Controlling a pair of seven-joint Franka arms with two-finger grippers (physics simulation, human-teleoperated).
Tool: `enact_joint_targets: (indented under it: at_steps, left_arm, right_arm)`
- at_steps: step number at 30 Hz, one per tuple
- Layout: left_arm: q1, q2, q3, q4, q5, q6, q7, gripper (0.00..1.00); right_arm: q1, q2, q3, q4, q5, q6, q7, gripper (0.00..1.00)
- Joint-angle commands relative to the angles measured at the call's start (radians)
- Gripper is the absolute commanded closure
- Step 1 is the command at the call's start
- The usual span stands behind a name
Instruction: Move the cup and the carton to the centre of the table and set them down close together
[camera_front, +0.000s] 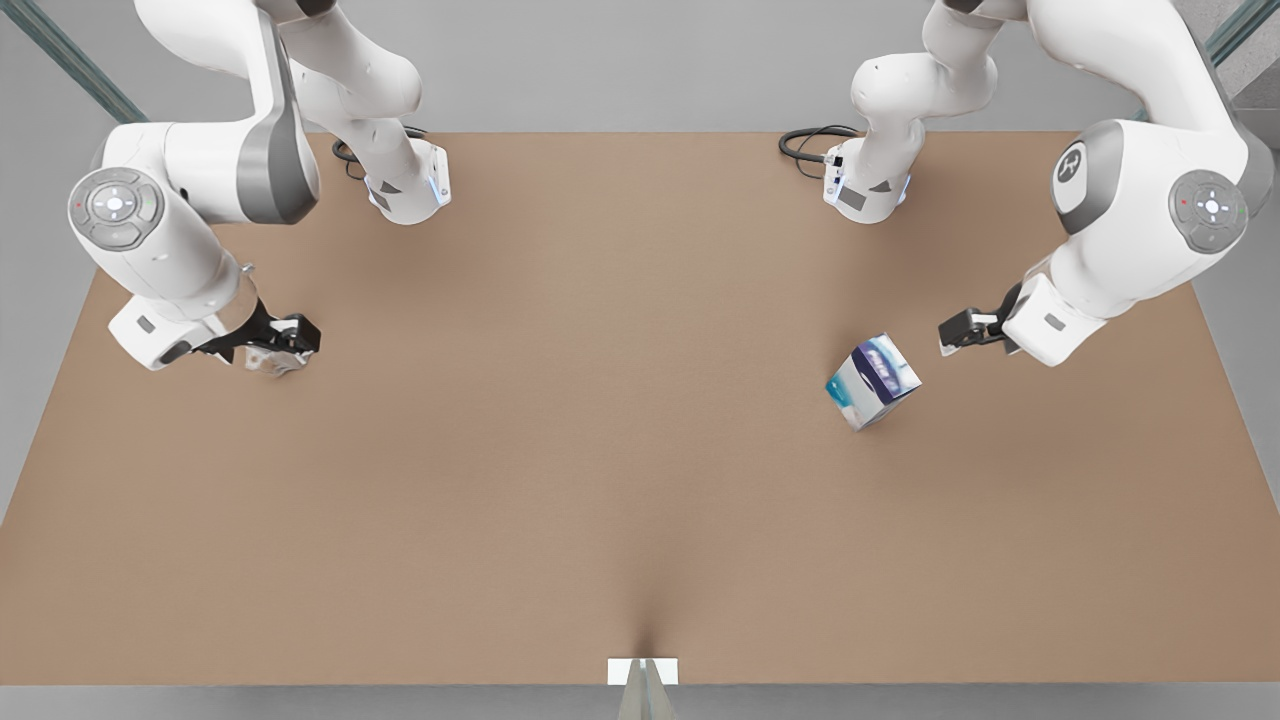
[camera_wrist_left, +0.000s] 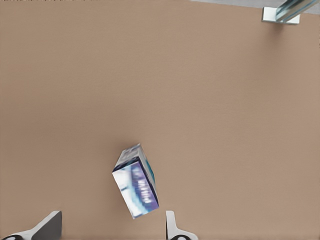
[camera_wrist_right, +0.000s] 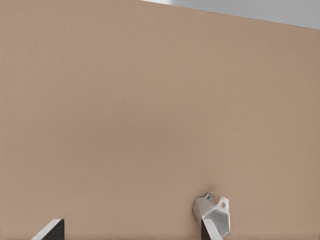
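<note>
- Left gripper (camera_front: 948, 334), a two-finger pincer with black fingers and pale tips, hangs low over the table on the front view's right with its fingers spread wide and nothing held; in the left wrist view (camera_wrist_left: 107, 227) both pale fingertips (camera_wrist_left: 171, 226) stand well apart.
- Just ahead of that released pincer, towards the table's middle, sits the small white rectangular carton with dark blue and teal printing (camera_front: 873, 382). It is standing flat, turned at an angle, and apart from the fingers; the left wrist view shows it (camera_wrist_left: 136, 182) ahead of the gap between them, not within their grip.
- Right gripper (camera_front: 287, 343), the same kind of pincer, sits low on the front view's left, likewise unclenched, its fingers wide apart in the right wrist view (camera_wrist_right: 130, 231).
- A small pale grey, silvery tapered cup (camera_front: 274, 362) lies right at this gripper; in the right wrist view the cup (camera_wrist_right: 212, 212) is against one fingertip (camera_wrist_right: 209, 234), outside the gap. Whether they touch I cannot tell.
- Cup and carton are well apart, on opposite sides of the large rectangular table with a plain matte brown top (camera_front: 600, 450).
- Farthest back, the two white arm bases (camera_front: 410, 190) stand at the table's far edge, with black cables (camera_front: 805, 145) beside them.
</note>
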Motion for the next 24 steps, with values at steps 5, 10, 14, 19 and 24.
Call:
enact_joint_targets:
  at_steps: [5,10,14,19,24]
  left_arm:
    - [-0.003,0.006,0.0,0.002,0.012,-0.002,-0.005,0.0]
    - [-0.006,0.012,0.0,0.002,0.014,-0.009,-0.011,0.0]
    - [-0.005,0.014,0.0,0.0,0.014,-0.011,-0.011,0.0]
    - [-0.004,0.02,0.0,0.0,0.012,-0.011,-0.011,0.0]
    - [-0.004,0.02,0.0,0.0,0.014,-0.018,-0.011,0.0]
  right_arm:
    - [-0.01,0.072,0.002,0.002,0.002,-0.008,0.003,0.0]
    - [-0.169,0.137,0.014,-0.12,0.0,0.002,-0.099,0.0]
    - [-0.344,0.1,0.015,-0.327,-0.002,0.15,-0.308,0.0]
    - [-0.508,0.109,0.067,-0.462,-0.009,0.281,-0.376,0.0]
    - [-0.615,0.069,0.118,-0.606,-0.038,0.403,-0.464,0.0]
